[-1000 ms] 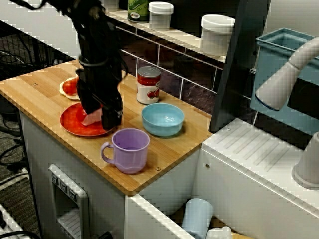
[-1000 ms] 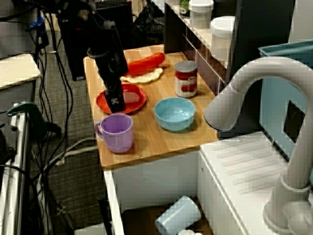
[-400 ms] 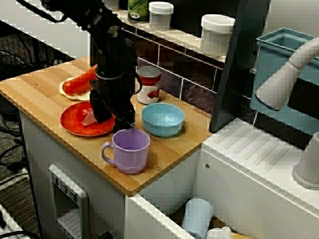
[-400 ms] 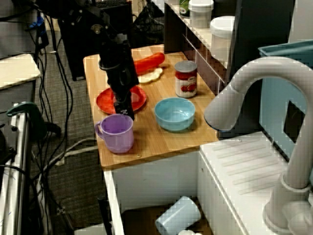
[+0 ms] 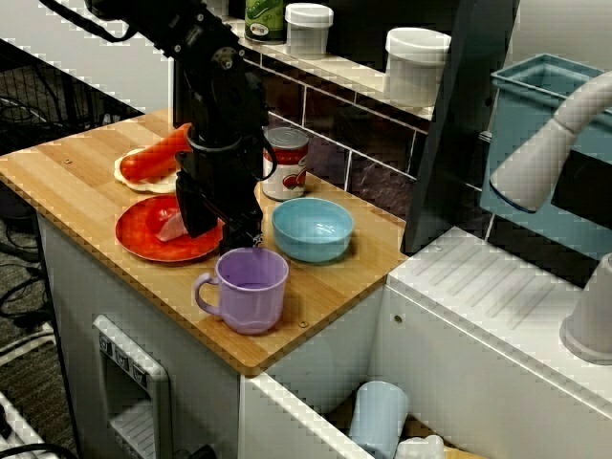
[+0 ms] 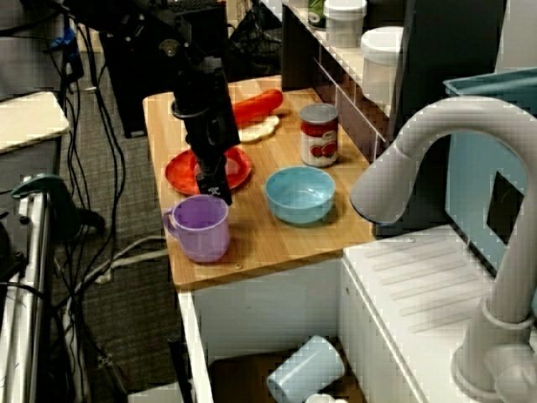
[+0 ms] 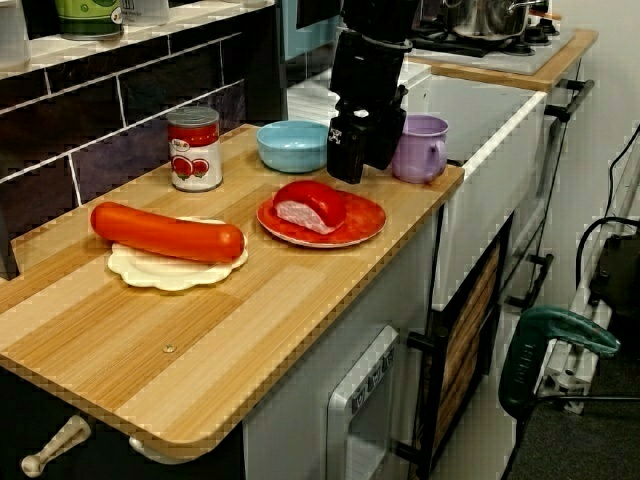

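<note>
My black gripper [image 5: 237, 241] hangs low over the wooden counter, between a red plate [image 5: 139, 229] and a purple mug [image 5: 251, 287]. In the view along the counter the gripper [image 7: 360, 170] stands just behind the plate's [image 7: 350, 230] far rim, beside the mug [image 7: 420, 148]. Nothing shows in its fingers; their spacing is hidden by the black body. A red and pink piece of meat [image 7: 310, 207] lies on the red plate. From the sink side the gripper [image 6: 222, 195] sits just behind the mug's [image 6: 201, 227] far rim.
A light blue bowl [image 5: 312, 228] and a tomato can [image 5: 285, 163] stand right of the gripper. A long red sausage [image 7: 165, 230] lies on a white plate at the counter's far end. Behind runs a tiled shelf with jars [image 5: 416, 62]. A pale cup [image 5: 378, 416] lies in the sink.
The gripper has moved off the middle of the red plate toward the purple mug, uncovering the meat. In the last half second it barely shifted.
</note>
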You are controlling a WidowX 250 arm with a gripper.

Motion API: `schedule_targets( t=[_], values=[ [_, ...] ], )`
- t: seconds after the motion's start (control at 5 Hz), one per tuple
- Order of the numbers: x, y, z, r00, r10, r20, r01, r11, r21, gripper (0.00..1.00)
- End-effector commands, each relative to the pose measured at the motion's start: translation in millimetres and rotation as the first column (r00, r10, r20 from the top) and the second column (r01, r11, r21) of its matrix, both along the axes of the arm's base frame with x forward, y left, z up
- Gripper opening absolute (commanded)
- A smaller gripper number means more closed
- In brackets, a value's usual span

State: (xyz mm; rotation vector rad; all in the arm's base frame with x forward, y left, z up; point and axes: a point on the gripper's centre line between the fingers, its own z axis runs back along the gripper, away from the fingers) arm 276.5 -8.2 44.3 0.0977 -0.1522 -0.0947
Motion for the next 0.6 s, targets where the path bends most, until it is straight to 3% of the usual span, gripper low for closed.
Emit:
schedule_targets(
  t=[0.0,0.4],
  values=[
    [-9.6,20.4,6.3,0.999,-0.024,0.04,0.023,1.0,0.017,1.0],
    [-10.1,17.5,6.4,0.999,-0.025,0.021,0.025,1.0,0.011,1.0]
  ],
)
